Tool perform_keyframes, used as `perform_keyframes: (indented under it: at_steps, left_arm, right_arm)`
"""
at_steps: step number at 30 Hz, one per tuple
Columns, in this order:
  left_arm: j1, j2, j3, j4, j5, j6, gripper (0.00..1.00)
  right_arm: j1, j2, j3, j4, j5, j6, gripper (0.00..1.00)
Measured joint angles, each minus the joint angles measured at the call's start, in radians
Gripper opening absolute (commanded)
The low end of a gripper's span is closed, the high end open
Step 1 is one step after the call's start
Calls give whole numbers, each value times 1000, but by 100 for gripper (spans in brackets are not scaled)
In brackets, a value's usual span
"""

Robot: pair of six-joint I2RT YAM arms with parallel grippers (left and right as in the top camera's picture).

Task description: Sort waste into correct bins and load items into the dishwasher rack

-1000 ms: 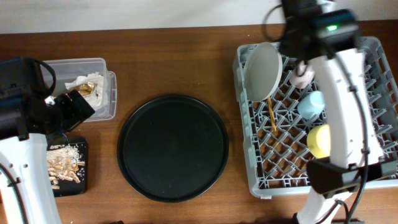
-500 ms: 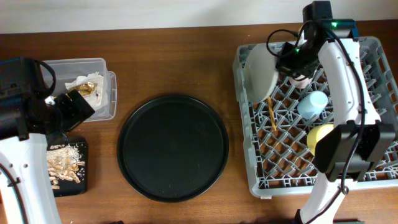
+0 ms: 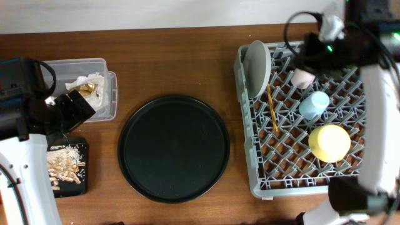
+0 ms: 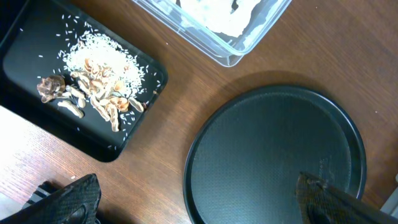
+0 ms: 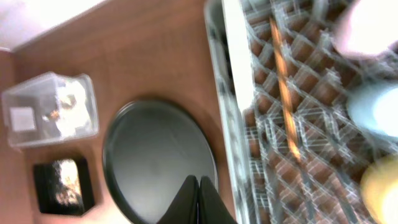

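Observation:
The grey dishwasher rack (image 3: 294, 169) holds the pale grey plate (image 3: 257, 65) on edge at its left side, the pink cup (image 3: 304, 78), light blue cup (image 3: 314, 104), yellow dish (image 3: 329, 142) and wooden chopsticks (image 3: 272, 109). The clear tub (image 3: 107, 100) holds white paper and gold foil (image 3: 87, 85). The shallow black tray (image 3: 84, 181) holds rice and brown scraps (image 4: 99, 81). My right gripper (image 5: 199, 199) is shut and empty, above the rack's far side. My left gripper (image 4: 199, 199) is open and empty, beside the tub.
The large round black serving tray (image 3: 174, 147) lies between the bins and the rack and has nothing on it. The left arm's body covers the table's left edge. The right arm reaches over the rack's right side.
My right gripper has turned but is still just right of the plate. The plate now stands on edge by itself. The left arm has not moved.

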Motion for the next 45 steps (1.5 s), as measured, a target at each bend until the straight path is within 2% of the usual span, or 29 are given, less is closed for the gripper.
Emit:
perform_keyframes:
  at_steps: [2,4,5,7,9,10,11,14,19,23,31,36,39,45]
  left_arm:
    - [0,0,0,0,0,0,99]
    - [0,0,0,0,0,0,99]
    - [0,0,0,0,0,0,100]
    - [0,0,0,-1,1,0,99]
    - [0,0,0,1,0,0,99]
    - [0,0,0,-1,0,0,99]
    - [0,0,0,3,0,0,99]
    - [0,0,0,0,0,0,99]
    - [0,0,0,0,0,0,99]
    - [0,0,0,0,0,0,99]
    - [0,0,0,0,0,0,99]
    - [0,0,0,0,0,0,99]
    - [0,0,0,-1,1,0,99]
    - [0,0,0,0,0,0,99]
  right_arm:
    - [0,-72,4,-89,43,-5,4]
    - [2,-143,-6,-95,69,-17,6]
    - [4,-194,-18,-96,82,-23,9]
    - [24,-294,-97,-95,95,-31,25]
    - [66,-423,-212,-97,100,-34,49]
    - [84,-479,-261,-87,102,-40,80]
    - [99,-535,-314,-93,101,-33,98]
    - [127,-723,-509,-97,102,-36,98]
    - [130,-925,-742,-97,83,-38,98]
    - [130,-1003,-819,-97,79,-37,98]
    - [130,-1017,-845,-64,75,-60,98]
    - [130,-1115,-1006,195,74,-96,98]
    - [130,-1310,-1235,475,72,-138,98]
    - [130,-1652,-1640,841,73,-163,98]
